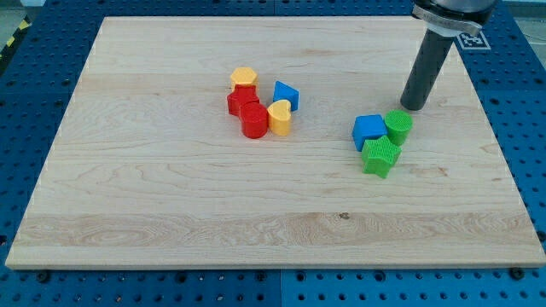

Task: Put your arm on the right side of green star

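Wooden board [171, 205] lay flat on a blue perforated bench [529, 128], seen from the view's bottom edge looking up across it. Left third of the board carried nothing but grain. Left of centre sat a tight cluster of five blocks: a yellow hexagonal block [244, 78] at the cluster's top, a red block [238, 101] of uncertain shape touching it just below, a red cylinder [254, 120] touching that one toward the view's bottom, a yellow heart-shaped block [280, 118] pressed against the cylinder's right side, and a blue triangular block [287, 95] just above the heart, close beside it. Well apart, toward the view's right, stood a second group of three: a blue block [369, 130], roughly cubic, on the left; a green cylinder [398, 125] touching its right side; and the green star [380, 157], ribbed and lobed, touching both from the view's bottom. The dark rod came down from the view's top right corner, and the tip [413, 107] rested on the board just above and slightly right of the green cylinder, near it but with a narrow gap showing. The tip stood clear of the green star, with the cylinder between them. The arm carried no hand or jaws, only the bare rod, gripping nothing.
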Controlling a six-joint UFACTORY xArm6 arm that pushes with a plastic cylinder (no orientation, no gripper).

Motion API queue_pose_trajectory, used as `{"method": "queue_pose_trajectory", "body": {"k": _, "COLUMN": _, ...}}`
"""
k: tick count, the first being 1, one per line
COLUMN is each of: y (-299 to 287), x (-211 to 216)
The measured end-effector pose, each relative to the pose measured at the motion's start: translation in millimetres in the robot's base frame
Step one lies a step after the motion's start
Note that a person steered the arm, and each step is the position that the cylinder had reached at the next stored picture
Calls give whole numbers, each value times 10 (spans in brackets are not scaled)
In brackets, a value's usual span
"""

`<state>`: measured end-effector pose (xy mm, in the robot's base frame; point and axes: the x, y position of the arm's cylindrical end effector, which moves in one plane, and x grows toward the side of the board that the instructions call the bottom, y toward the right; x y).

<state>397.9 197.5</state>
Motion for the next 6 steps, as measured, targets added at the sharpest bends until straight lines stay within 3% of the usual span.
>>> {"method": "queue_pose_trajectory", "body": {"k": 6, "y": 702, "x": 0}}
